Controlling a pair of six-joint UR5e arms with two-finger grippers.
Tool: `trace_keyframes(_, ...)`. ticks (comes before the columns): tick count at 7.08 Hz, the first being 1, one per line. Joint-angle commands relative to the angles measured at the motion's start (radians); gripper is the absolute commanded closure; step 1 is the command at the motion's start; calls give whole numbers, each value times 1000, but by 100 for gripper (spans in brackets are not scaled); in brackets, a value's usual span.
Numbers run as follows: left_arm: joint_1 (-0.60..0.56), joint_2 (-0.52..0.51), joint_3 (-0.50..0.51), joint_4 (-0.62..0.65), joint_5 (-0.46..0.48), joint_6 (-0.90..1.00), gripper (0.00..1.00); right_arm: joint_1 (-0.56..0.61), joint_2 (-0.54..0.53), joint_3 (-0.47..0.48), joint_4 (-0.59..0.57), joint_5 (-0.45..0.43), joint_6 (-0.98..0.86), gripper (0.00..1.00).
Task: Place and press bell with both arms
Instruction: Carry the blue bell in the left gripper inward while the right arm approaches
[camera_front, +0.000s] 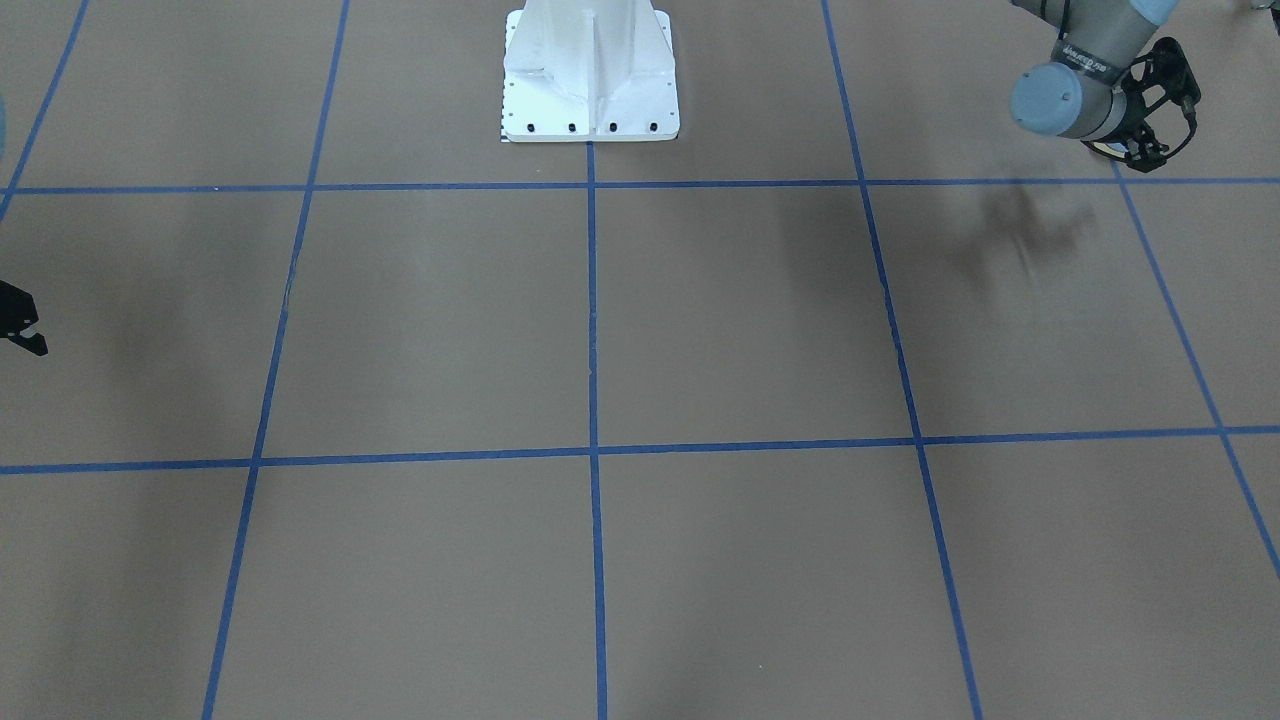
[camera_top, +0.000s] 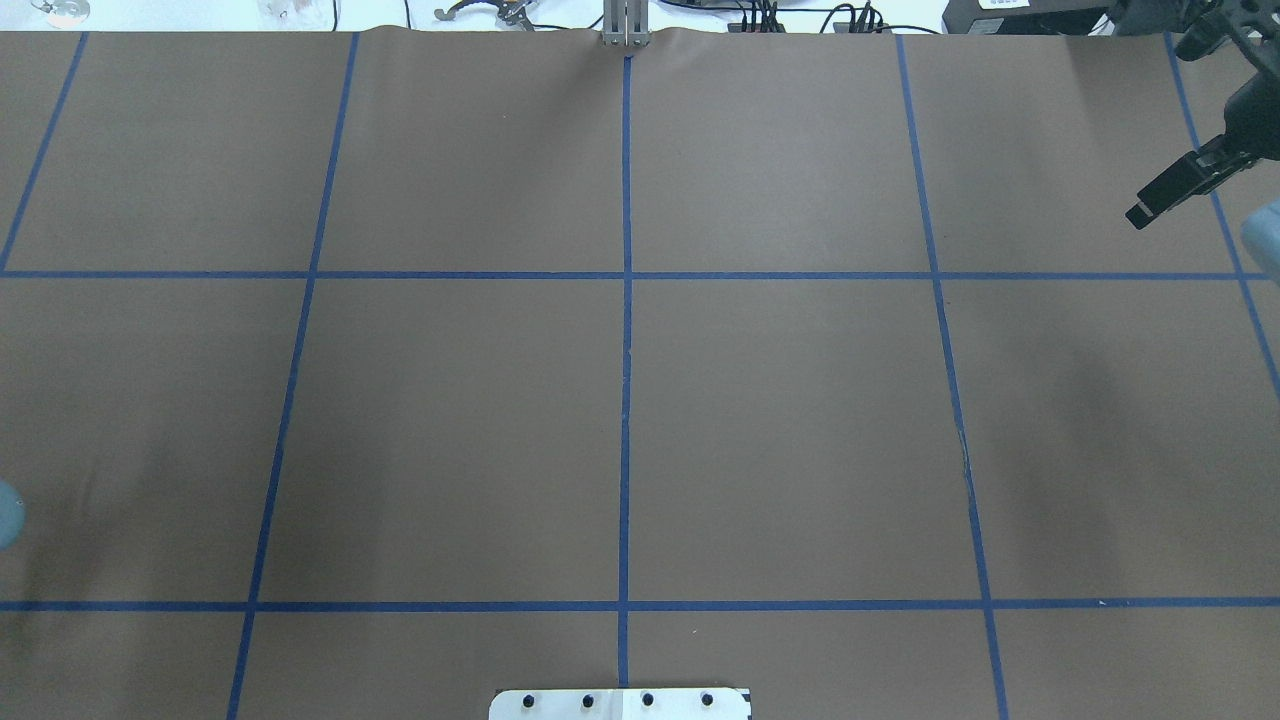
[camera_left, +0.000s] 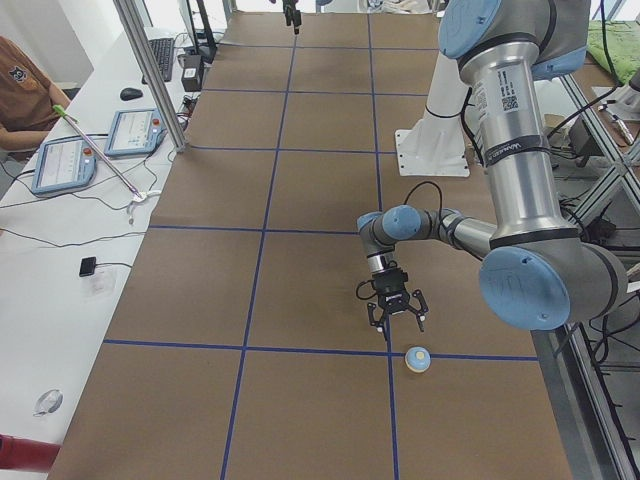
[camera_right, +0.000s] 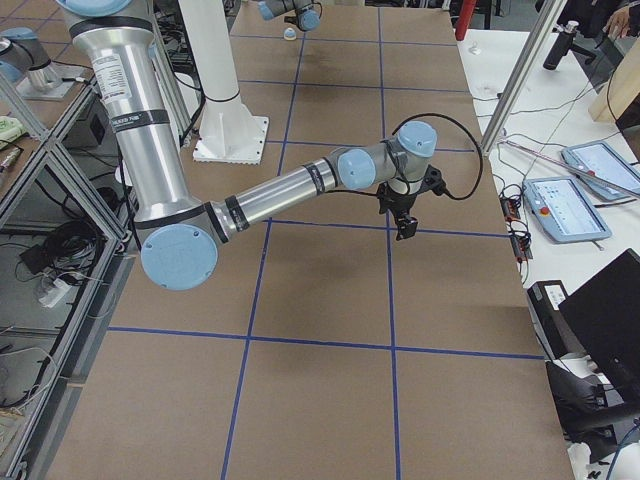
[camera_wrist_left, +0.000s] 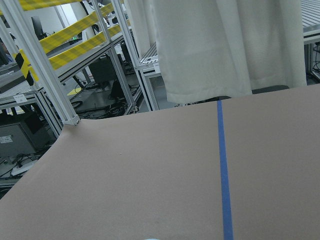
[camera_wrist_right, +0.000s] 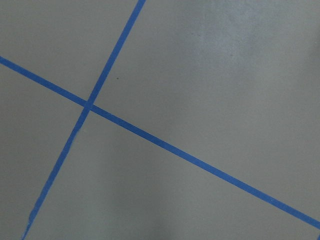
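Left gripper (camera_left: 396, 320): fingers spread wide, nothing held. It hangs tilted far off straight down over the bench (camera_top: 450, 430), at the end on my left side. Bell (camera_left: 418, 359) sits upright on the bench, on a blue tape line (camera_left: 300, 348) just beside a crossing of two lines. Gripper and bell are apart, no contact. From the left-end camera the bell lies just beside the fingertips, towards that camera and a bit to the robot side. Front camera only catches the wrist, the cable loop and part of the black fingers in the top right corner.

Right gripper (camera_right: 405, 228): fingers spread wide, nothing between them. It is tilted down over the bench at the opposite end, well apart from the bell. My right wrist camera shows only brown bench surface and one tape crossing (camera_wrist_right: 88, 106) under it.

Left wrist camera looks along the bench: brown surface, one tape line, frame racks and a white curtain beyond the edge.

White pedestal (camera_front: 590, 70) is bolted at mid-bench, between the two arms.
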Motion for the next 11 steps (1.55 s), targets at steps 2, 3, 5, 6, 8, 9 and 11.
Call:
trace_keyframes(2, 92, -1, 88, -82, -53, -129, 0, -32, 22, 7, 1, 29, 72, 0)
trace_keyframes(3, 121, -3, 94, -94, -65, -169, 0, -32, 21, 7, 3, 53, 74, 0)
trace_keyframes(5, 163, -6, 111, -103, -96, -200, 0, -32, 38, 5, 3, 52, 72, 0)
trace_keyframes(6, 164, -7, 114, -105, -96, -200, 0, -34, 42, 4, 3, 52, 72, 0)
trace_keyframes(8, 164, -9, 129, -105, -96, -198, 0, -34, 44, 4, 3, 52, 72, 0)
trace_keyframes(9, 164, -10, 134, -105, -95, -198, 0, -34, 44, 4, 3, 52, 72, 0)
trace_keyframes(11, 164, -12, 152, -106, -93, -200, 0, -34, 45, 2, 3, 52, 71, 0)
